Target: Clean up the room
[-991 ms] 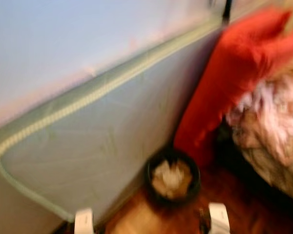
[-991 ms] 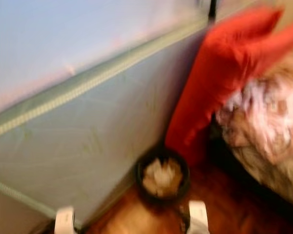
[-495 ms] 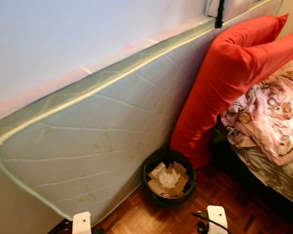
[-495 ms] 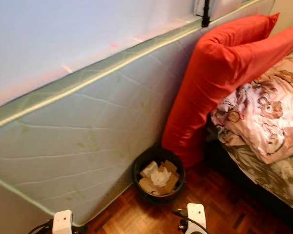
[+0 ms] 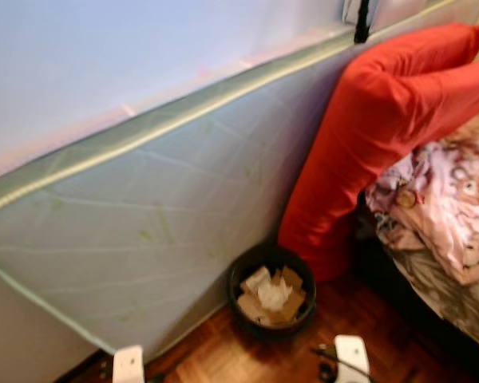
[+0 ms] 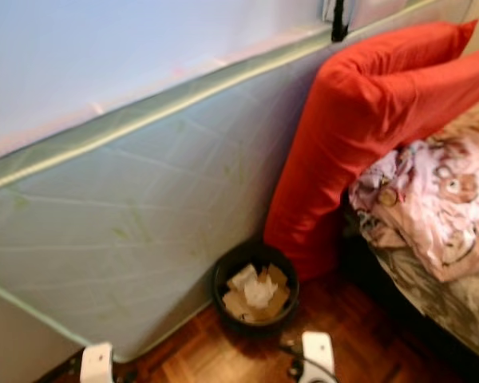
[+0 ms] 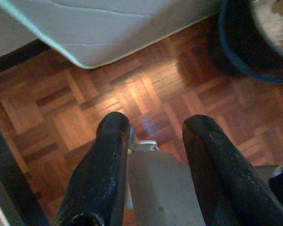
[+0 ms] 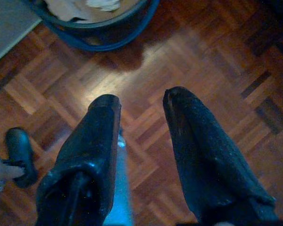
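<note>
A round black waste bin (image 5: 271,293) stuffed with brown cardboard scraps and crumpled white paper (image 5: 273,294) stands on the parquet floor (image 7: 146,99), between a pale quilted mattress (image 5: 152,231) leaning on the wall and a long folded red cushion (image 5: 383,112). Left gripper (image 7: 153,129) and right gripper (image 8: 141,106) hang above the floor, jaws parted, empty.

Head stereo downward; wrist cameras toward parquet (image 7: 146,89).

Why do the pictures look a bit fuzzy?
Both eye views are softly blurred, so the bin and blanket lose detail; the left wrist view shows glare on the floor, with the left hand dark.
</note>
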{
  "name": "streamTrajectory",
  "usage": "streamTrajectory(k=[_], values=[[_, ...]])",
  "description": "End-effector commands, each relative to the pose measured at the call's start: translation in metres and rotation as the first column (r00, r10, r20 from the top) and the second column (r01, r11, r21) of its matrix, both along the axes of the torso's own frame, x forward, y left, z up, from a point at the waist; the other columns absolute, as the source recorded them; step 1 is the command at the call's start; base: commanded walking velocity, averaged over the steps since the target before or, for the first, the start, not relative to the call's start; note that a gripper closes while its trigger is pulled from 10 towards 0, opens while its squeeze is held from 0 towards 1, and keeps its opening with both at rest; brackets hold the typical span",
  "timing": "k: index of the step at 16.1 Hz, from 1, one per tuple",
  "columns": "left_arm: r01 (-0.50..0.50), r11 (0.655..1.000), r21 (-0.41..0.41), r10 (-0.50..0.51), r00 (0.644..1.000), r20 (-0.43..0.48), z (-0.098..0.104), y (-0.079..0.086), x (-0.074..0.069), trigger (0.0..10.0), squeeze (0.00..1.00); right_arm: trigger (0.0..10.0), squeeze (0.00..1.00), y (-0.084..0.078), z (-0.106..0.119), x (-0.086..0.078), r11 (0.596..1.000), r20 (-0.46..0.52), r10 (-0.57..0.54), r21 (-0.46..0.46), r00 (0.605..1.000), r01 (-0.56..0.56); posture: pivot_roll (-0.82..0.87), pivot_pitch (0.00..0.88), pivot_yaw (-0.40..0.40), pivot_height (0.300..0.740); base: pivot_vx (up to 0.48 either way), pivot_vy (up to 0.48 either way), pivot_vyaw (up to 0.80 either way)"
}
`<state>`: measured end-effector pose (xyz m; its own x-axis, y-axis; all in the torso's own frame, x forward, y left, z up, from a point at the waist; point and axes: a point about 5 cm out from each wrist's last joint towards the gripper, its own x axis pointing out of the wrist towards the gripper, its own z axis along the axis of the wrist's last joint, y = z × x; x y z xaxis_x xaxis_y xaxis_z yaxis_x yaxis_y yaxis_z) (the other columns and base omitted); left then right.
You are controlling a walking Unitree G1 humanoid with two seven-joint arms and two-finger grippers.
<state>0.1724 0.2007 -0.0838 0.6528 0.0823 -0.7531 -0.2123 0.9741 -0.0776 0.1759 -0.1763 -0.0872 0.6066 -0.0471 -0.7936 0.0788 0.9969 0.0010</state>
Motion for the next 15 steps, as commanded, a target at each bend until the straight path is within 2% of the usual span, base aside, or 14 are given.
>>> streamTrajectory(k=[1,13,15], values=[[0.161,0.978,0.135,-0.134,0.973,-0.186,-0.0037,0.0423,-0.0250,10.0,0.00,10.0,0.00,-0.0144,-0.0135,-0.0345,0.950,-0.118,-0.246,0.169,0.962,0.263,0.01,0.000,0.033,0.740,0.000,-0.480,0.00],[0.158,0.978,0.134,-0.133,0.975,-0.179,-0.0036,0.0378,-0.0214,10.0,0.00,10.0,0.00,-0.0157,-0.0121,-0.0313,0.954,-0.110,-0.236,0.165,0.966,0.252,0.01,0.000,0.020,0.740,0.000,-0.480,0.00],[0.142,0.981,0.131,-0.117,0.976,-0.183,-0.0043,0.0370,-0.0221,10.0,0.00,10.0,0.00,-0.0165,-0.0116,-0.0298,0.956,-0.110,-0.230,0.163,0.967,0.246,0.01,0.000,0.015,0.740,0.000,0.000,0.00]])
